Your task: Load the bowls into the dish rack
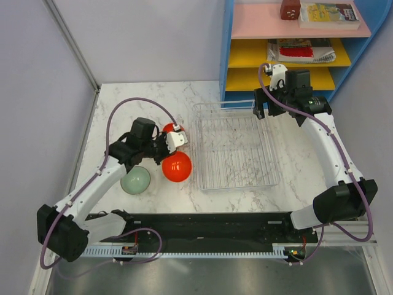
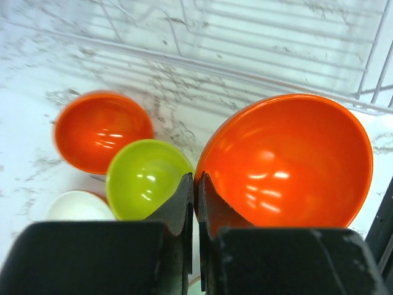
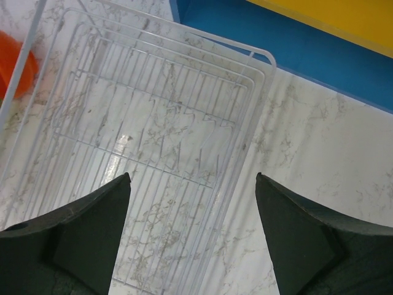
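**Left gripper** (image 2: pixel 196 184): pinched shut on the rim of one orange-red bowl (image 2: pixel 285 163), which is tilted with its hollow toward the wrist camera. In the top view, just beside the left long edge of the dish rack (image 1: pixel 236 147), near its front corner. Clear of the marble table (image 1: pixel 123 104).

**Loose bowls**, all on the table outside the rack, on its left side:
- second orange-red bowl (image 2: pixel 101 130), upright
- yellow-green bowl (image 2: pixel 147 178), overlapping the second orange-red bowl in the wrist view
- white bowl (image 2: pixel 77 206), partly hidden behind the gripper body
- sage-green bowl (image 1: pixel 136 180), upright, just beside the held bowl and close to the left arm

**Right gripper** (image 3: pixel 191 181): hovers above the rack's far right corner, jaws spread wide, nothing between them. Below it, only rack wires and marble. Just beyond, blue shelf unit (image 1: pixel 229 43) with pink and yellow boards.
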`<state>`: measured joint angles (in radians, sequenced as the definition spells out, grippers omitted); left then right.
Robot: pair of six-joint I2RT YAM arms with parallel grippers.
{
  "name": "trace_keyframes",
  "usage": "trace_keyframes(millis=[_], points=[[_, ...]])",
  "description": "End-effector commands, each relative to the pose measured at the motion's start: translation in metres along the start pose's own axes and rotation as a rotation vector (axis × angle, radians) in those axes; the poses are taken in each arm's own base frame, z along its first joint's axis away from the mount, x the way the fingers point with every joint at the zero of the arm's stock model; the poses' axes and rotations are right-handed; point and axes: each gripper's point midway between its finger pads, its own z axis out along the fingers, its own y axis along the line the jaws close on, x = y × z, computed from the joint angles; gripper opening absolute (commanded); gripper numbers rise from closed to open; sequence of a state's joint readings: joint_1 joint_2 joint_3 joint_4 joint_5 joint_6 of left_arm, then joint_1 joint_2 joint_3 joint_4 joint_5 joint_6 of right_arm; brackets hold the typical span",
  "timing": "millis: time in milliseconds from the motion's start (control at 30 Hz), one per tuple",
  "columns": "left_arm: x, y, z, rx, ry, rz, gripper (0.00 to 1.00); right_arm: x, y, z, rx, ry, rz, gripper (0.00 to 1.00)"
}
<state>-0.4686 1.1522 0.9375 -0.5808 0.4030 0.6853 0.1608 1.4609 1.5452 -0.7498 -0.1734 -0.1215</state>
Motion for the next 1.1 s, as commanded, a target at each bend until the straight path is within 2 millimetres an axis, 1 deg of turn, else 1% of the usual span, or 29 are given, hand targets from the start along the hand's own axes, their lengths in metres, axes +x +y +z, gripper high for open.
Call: trace_keyframes(millis=[0,33,67,100,167,200,233,267,300,333,367,400,433,467,500,533,567,600,633,667,733,800,833,867,933,1000,1067], points=[[-0.056,0.022,-0.038,-0.113,-0.153,0.043,0.02,-0.017,0.033,-0.011,-0.182,-0.051,0.006,0.91],[-0.062,0.026,-0.043,-0.138,-0.167,0.042,0.02,-0.018,0.039,-0.013,-0.218,-0.053,0.007,0.95],[-0.069,0.029,-0.049,-0.159,-0.192,0.032,0.02,-0.020,0.053,-0.016,-0.295,-0.058,0.007,0.97],[-0.078,0.034,-0.053,-0.183,-0.225,0.040,0.02,-0.020,0.059,-0.019,-0.336,-0.061,0.009,0.98],[-0.086,0.037,-0.054,-0.197,-0.256,0.038,0.02,-0.018,0.074,-0.024,-0.427,-0.063,0.019,0.98],[-0.091,0.041,-0.054,-0.206,-0.273,0.044,0.02,-0.020,0.089,-0.030,-0.514,-0.081,0.019,0.98],[-0.093,0.042,-0.053,-0.202,-0.279,0.046,0.02,-0.020,0.097,-0.034,-0.565,-0.082,0.032,0.98],[-0.100,0.045,-0.055,-0.206,-0.293,0.057,0.02,-0.018,0.104,-0.036,-0.613,-0.072,0.058,0.98],[-0.102,0.045,-0.048,-0.182,-0.293,0.059,0.02,-0.022,0.115,-0.041,-0.690,-0.084,0.070,0.98],[-0.111,0.049,-0.051,-0.182,-0.313,0.069,0.02,-0.020,0.120,-0.042,-0.726,-0.082,0.088,0.98],[-0.115,0.049,-0.049,-0.172,-0.321,0.075,0.02,-0.020,0.125,-0.044,-0.761,-0.066,0.145,0.98],[-0.119,0.047,-0.043,-0.134,-0.335,0.081,0.02,-0.030,0.129,-0.047,-0.797,-0.111,0.142,0.98],[-0.126,0.049,-0.043,-0.128,-0.358,0.093,0.02,-0.031,0.136,-0.052,-0.857,-0.117,0.158,0.98],[-0.133,0.052,-0.043,-0.123,-0.377,0.093,0.02,-0.026,0.141,-0.051,-0.896,-0.104,0.194,0.98],[-0.140,0.049,-0.042,-0.097,-0.401,0.098,0.02,-0.036,0.145,-0.053,-0.931,-0.133,0.227,0.98],[-0.148,0.053,-0.038,-0.083,-0.414,0.091,0.02,-0.028,0.151,-0.054,-0.988,-0.103,0.267,0.98],[-0.152,0.053,-0.035,-0.065,-0.423,0.088,0.02,-0.035,0.153,-0.053,-1.017,-0.153,0.245,0.98],[-0.158,0.054,-0.035,-0.046,-0.437,0.079,0.02,-0.035,0.157,-0.055,-1.047,-0.124,0.308,0.98],[-0.165,0.060,-0.030,-0.042,-0.443,0.049,0.02,-0.025,0.162,-0.053,-1.081,-0.099,0.327,0.98],[-0.170,0.064,-0.029,-0.043,-0.450,0.037,0.02,-0.028,0.163,-0.050,-1.096,-0.128,0.308,0.98],[-0.178,0.069,-0.026,-0.040,-0.458,0.015,0.02,-0.019,0.168,-0.045,-1.120,-0.089,0.348,0.98],[-0.185,0.068,-0.025,-0.035,-0.463,0.009,0.02,-0.016,0.173,-0.040,-1.147,-0.069,0.367,0.98],[-0.187,0.068,-0.023,-0.034,-0.462,0.005,0.02,-0.012,0.173,-0.037,-1.150,-0.052,0.391,0.98],[-0.189,0.066,-0.021,-0.036,-0.459,0.008,0.02,-0.014,0.174,-0.034,-1.157,-0.072,0.384,0.98],[-0.189,0.062,-0.016,-0.029,-0.451,0.005,0.02,-0.011,0.177,-0.029,-1.168,-0.044,0.432,0.98],[-0.189,0.060,-0.013,-0.026,-0.446,0.009,0.02,-0.010,0.183,-0.027,-1.177,-0.038,0.430,0.98],[-0.190,0.058,-0.012,-0.019,-0.447,0.011,0.02,-0.007,0.186,-0.020,-1.173,-0.024,0.434,0.98]])
